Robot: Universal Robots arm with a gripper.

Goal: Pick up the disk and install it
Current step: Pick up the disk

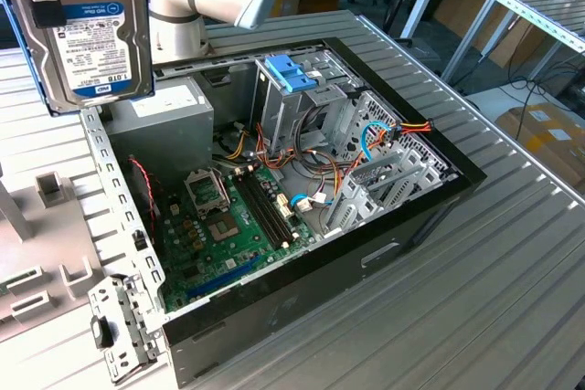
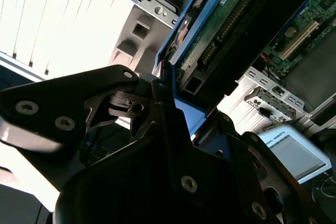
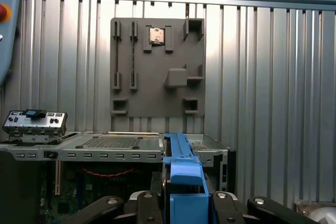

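Ribbed metal table [image 1: 512,271] w/ open PC case [image 1: 320,278] & grey fixture plate [image 3: 157,95] on it

Black gripper [image 2: 176,103] in the foreground, jaws closed on the disk [image 2: 212,43]. Disk sits edge-on in a blue frame [image 2: 185,113], green circuit side showing. Beyond: bright ribbed table [image 2: 52,19], grey slotted plate [image 2: 137,32], motherboard [image 2: 300,38], white-stickered box [image 2: 294,153].

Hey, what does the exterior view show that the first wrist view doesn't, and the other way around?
Exterior view: the white label on the disk, the blue bay latch and the coloured cables. First wrist view: a grey slotted fixture plate, and the gripper clamping the disk edge-on. Both: the open computer case, the ribbed table and the lifted disk.
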